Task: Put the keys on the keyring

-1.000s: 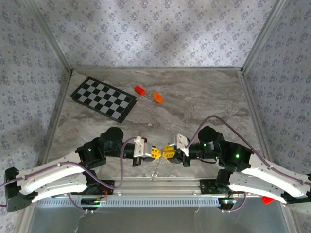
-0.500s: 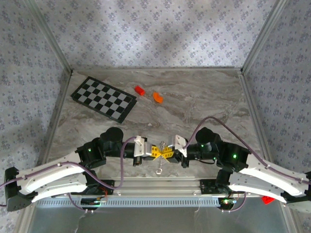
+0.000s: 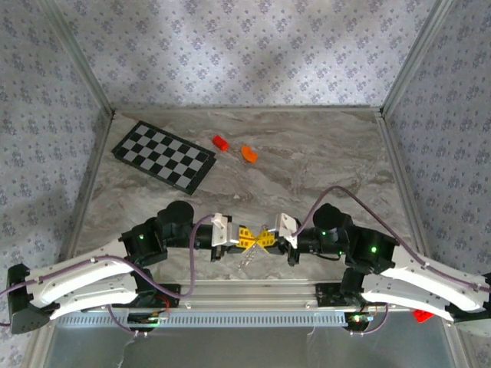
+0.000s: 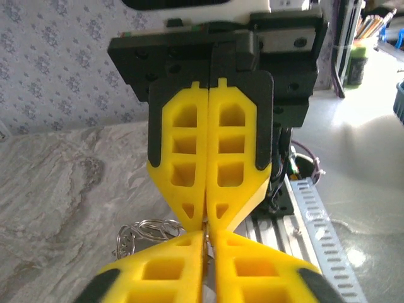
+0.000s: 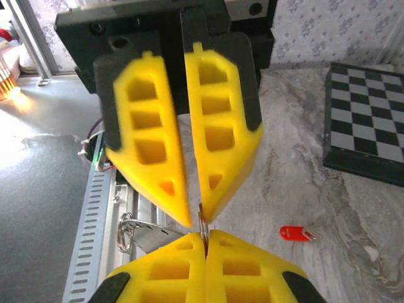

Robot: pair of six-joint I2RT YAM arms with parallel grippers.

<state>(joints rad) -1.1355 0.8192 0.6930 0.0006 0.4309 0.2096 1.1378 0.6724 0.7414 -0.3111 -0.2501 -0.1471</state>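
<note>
Rail, slotted aluminium, runs along the near edge of the bench, with both arm bases bolted at either side of it.

Left claw and right claw meet tip to tip just beyond the rail, at mid-width of the bench.

Right claw: fingers together. In its own wrist view the right claw is clamped on a thin wire of the keyring, which rises from between its tips. From the left wrist view the right claw shows no gap along its length.

Left claw: fingers slightly apart. From the right wrist the left claw shows a narrow gap, with the wire standing between its tips. Whether it touches either finger cannot be told.

Keyring: its silvery loops hang off the meeting point, at 9 o'clock of the tips in both wrist views and at about 7 o'clock in the top view.

Key: red head, lying flat on the bench at 3 o'clock of the right claw's tips, apart from the keyring.

Farther out, from the claws: orange block at 12 o'clock, red brick at 11 o'clock, checkered board at 10 o'clock.
</note>
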